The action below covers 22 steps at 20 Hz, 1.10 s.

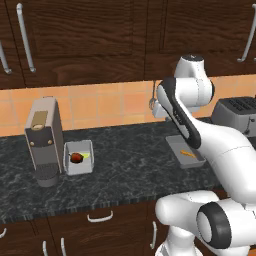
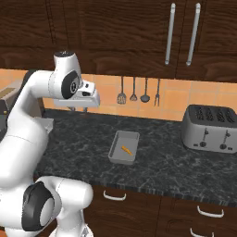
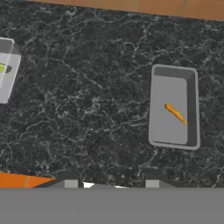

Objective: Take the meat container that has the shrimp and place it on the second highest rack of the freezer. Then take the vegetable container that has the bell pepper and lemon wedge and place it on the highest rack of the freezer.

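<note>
The gripper (image 2: pixel 78 110) hangs above the dark bench (image 1: pixel 130 150), well away from the back wall, touching nothing. Its jaws stand partly apart and hold nothing. The meat container (image 2: pixel 124 147) with the shrimp (image 2: pixel 126 149) lies flat on the bench, to the right of the gripper and no nearer to the front edge. The vegetable container (image 1: pixel 79 157), with the bell pepper (image 1: pixel 76 158) and the lemon wedge (image 1: pixel 86 155), stands far left beside a coffee machine (image 1: pixel 45 140). To do this step well, I think the gripper should move over one long wall of the meat container, turn so the fingers straddle that wall, then descend straight.
</note>
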### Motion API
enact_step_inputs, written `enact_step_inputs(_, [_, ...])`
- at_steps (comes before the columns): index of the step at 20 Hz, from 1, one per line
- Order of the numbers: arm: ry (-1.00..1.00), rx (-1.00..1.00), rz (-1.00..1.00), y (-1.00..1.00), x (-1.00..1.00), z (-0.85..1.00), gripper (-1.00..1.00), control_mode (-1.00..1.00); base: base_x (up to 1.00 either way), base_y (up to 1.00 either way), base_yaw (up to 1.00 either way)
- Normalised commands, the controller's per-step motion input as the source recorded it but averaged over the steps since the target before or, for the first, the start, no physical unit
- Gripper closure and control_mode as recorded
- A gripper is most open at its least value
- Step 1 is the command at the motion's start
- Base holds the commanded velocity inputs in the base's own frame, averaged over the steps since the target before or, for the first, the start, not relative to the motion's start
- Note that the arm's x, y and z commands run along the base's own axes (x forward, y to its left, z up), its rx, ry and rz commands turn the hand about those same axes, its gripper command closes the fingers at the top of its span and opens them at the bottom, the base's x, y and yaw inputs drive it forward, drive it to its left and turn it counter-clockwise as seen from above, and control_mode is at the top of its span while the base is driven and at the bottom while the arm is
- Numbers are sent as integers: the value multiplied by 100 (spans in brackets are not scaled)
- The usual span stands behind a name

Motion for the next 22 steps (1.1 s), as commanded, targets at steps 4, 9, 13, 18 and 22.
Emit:
enact_step_inputs(4, [1,7,-9,-29,-15,-2,-100,-100,0,0,0])
enact_step_inputs(9, [4,21,-35,-73,-16,-12,-100,-100,0,0,0])
enact_step_inputs(13, [2,13,-51,-40,0,-24,-100,-100,0,0,0])
enact_step_inputs(18, [5,6,-51,-22,0,-27,-100,-100,0,0,0])
enact_step_inputs(22, [5,0,-39,-14,14,-23,-100,-100,0,0,0])
